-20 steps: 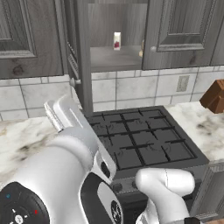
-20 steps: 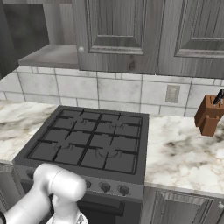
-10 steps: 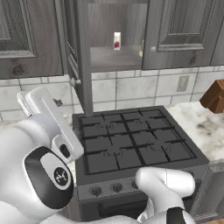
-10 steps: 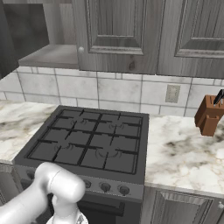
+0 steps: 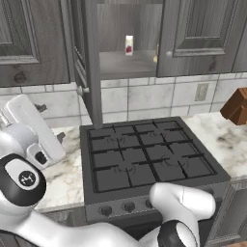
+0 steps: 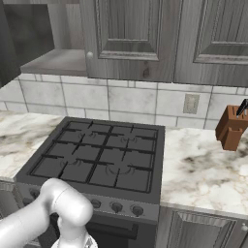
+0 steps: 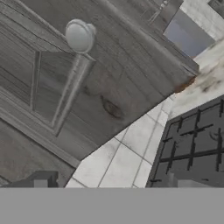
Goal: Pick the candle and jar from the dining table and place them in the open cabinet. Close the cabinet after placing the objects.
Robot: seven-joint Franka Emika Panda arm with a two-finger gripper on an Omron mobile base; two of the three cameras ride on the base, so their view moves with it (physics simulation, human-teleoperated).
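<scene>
**A:** Where's the gripper (image 7: 113, 185)?

**B:** Jaws spread wide, nothing held. It sits low and left, facing a panelled door with a round knob (image 7: 78, 36).

**A:** And the cabinet (image 5: 128, 65)?

**B:** It is up and to the right of the hand. Its open door (image 5: 91, 72) stands edge-on, long axis vertical.

**A:** What's unclear?

**B:** A beige speck at the shelf's right edge, probably the candle (image 5: 157, 55), is half cut off. The closed door could be hiding the jar.

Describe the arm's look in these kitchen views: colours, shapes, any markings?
Glossy white rounded arm with fat tubular links. Dark joint caps: a black round disc with a small white logo, and a dark ring at the elbow joint. The flat white hand section carries small dark grey tabs. No loose cables visible.
</scene>
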